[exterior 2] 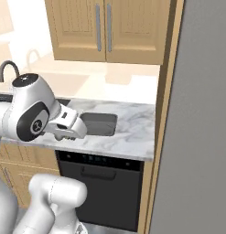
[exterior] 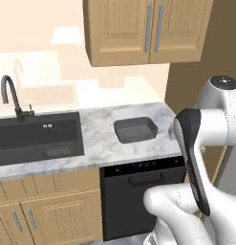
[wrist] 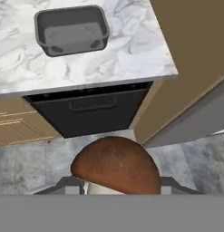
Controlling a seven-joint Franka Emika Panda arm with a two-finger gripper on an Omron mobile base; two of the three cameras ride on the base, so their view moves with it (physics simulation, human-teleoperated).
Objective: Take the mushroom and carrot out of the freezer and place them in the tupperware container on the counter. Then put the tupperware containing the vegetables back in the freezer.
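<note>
Notably, no readable writing; gripper (wrist: 117,190) pinching mushroom (wrist: 115,166), fingertips showing on either side of it, hanging short of tupperware container (wrist: 71,30) sitting on counter (wrist: 131,50)

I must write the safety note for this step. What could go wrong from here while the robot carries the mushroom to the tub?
1. The gripper holds the mushroom across its pale stem and broad cap, so it might slip out over the floor.
2. The tub is shallow and sits apart from the hand, near the counter edge; an early release could miss it.
</note>
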